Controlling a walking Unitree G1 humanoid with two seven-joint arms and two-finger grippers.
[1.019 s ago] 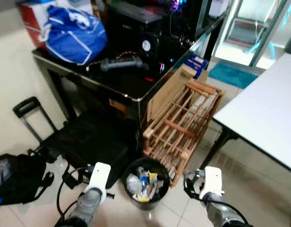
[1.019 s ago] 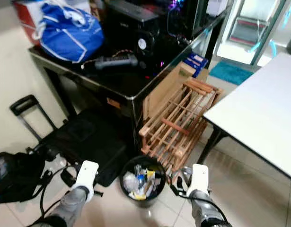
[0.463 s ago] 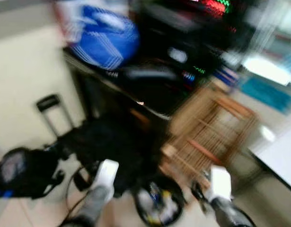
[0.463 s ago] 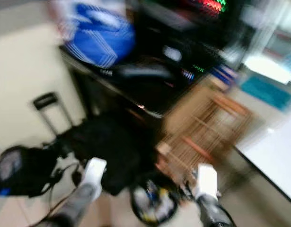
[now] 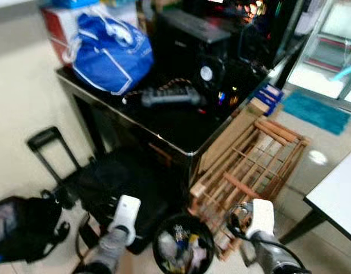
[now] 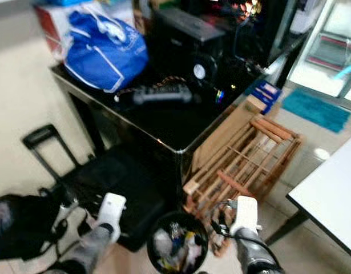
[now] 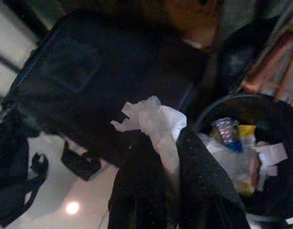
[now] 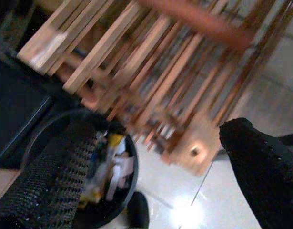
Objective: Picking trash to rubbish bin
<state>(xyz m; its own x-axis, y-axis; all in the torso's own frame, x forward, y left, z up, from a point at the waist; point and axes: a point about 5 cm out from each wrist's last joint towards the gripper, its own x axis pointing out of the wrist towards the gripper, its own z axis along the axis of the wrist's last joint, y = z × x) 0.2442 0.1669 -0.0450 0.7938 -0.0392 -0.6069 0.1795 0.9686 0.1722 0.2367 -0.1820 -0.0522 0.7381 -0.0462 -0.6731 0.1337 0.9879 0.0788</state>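
A black rubbish bin (image 5: 182, 251) with several bits of trash inside stands on the tiled floor, in front of the black desk. My left gripper (image 7: 167, 148) is shut on a crumpled white tissue (image 7: 153, 119). It hovers just to the left of the bin's rim (image 7: 217, 107), over the black suitcase. My right gripper (image 8: 158, 138) is open with nothing between its fingers (image 8: 260, 162). It hangs to the right of the bin (image 8: 65, 129), in front of the wooden rack. In the left eye view, the left arm (image 5: 122, 214) and right arm (image 5: 258, 220) flank the bin.
A wooden slatted rack (image 5: 249, 165) leans against the black desk (image 5: 181, 123), close behind the bin. A black suitcase (image 5: 121, 180) and a dark backpack (image 5: 18, 225) lie on the floor to the left. A white table (image 5: 338, 191) juts in at the right.
The camera has swung and blurred, then settled; the bin now sits lower in the picture. Both arms keep their places either side of the bin, the left still holding the tissue.
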